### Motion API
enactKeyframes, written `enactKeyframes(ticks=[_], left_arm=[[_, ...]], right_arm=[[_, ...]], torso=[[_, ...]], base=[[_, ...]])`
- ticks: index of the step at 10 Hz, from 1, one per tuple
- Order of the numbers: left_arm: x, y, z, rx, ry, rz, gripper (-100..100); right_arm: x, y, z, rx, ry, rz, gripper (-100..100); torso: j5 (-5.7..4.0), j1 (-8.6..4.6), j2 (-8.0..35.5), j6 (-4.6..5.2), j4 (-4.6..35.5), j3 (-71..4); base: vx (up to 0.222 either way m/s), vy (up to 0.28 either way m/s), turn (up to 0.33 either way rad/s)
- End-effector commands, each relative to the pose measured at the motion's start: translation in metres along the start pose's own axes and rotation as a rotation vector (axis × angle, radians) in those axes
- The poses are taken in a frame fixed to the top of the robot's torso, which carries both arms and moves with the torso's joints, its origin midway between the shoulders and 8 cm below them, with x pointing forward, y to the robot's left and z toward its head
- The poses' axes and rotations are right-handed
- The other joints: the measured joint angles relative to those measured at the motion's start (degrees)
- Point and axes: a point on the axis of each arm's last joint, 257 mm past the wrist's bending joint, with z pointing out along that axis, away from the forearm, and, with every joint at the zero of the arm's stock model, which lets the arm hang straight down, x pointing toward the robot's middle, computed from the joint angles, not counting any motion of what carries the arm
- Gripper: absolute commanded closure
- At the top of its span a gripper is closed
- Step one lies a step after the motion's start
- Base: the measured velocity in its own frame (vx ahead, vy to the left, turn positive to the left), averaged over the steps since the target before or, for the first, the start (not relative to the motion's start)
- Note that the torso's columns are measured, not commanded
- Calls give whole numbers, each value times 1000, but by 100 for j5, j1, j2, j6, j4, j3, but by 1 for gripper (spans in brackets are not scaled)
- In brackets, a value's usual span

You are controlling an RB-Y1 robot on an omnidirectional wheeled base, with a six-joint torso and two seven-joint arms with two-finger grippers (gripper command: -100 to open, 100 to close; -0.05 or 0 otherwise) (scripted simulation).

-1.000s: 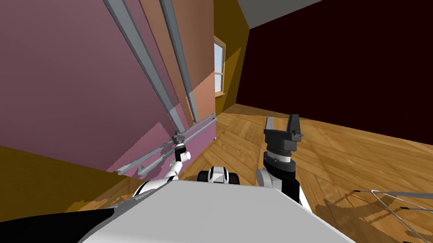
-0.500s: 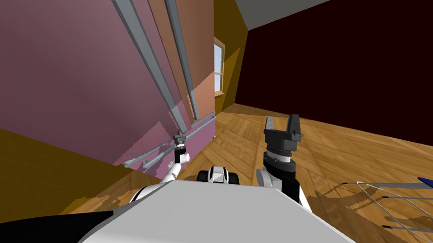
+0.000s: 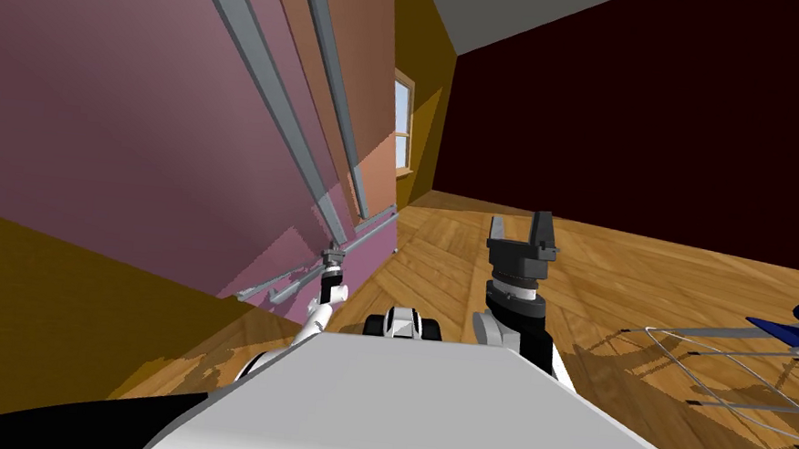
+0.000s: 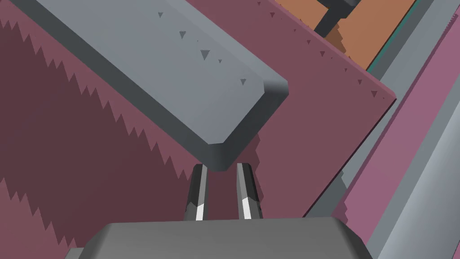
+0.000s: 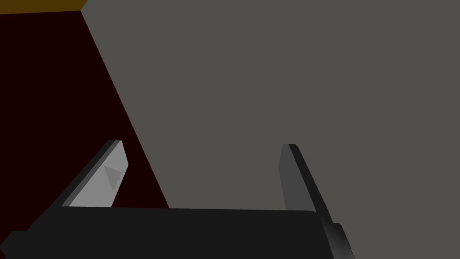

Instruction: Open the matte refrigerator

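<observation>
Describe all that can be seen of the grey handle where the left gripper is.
The grey handle is a long, flat bar of plain matte grey, with bevelled edges and a cut-cornered end. It runs along the mauve refrigerator door, raised off it, and casts a jagged shadow there. The left gripper is at its lower end: its fingers, close together, reach under the bar's tip but do not clamp it.

Left claw (image 4: 220,173) at the handle (image 4: 179,76) of the refrigerator (image 3: 124,117) (right claw (image 3: 519,224) well apart, rightward).
</observation>
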Motion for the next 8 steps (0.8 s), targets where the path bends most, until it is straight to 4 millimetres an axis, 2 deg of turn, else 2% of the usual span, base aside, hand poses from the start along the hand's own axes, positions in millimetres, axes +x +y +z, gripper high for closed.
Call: enactKeyframes(ticks=[1,5,6,7,8], left_arm=[[15,-3,3,-10,48,-22,100],[34,1,-2,-74,118,-49,100],[34,2,-2,-76,119,-59,100],[23,6,-9,-91,89,-47,100],[36,11,-12,-115,133,-72,100]], right_arm=[[0,0,0,0,0,0,0],[0,0,0,0,0,0,0],[0,0,0,0,0,0,0],[0,0,0,0,0,0,0],[0,0,0,0,0,0,0]], torso=[[1,-2,7,2,-1,3],[-12,-27,11,19,12,7],[-16,-30,13,17,15,6],[-16,-25,-2,18,15,-2],[-8,-8,-16,2,3,-11]], base=[[-75,4,-11],[-105,-3,-19],[-75,1,-12],[-30,4,9],[-125,100,-105]])
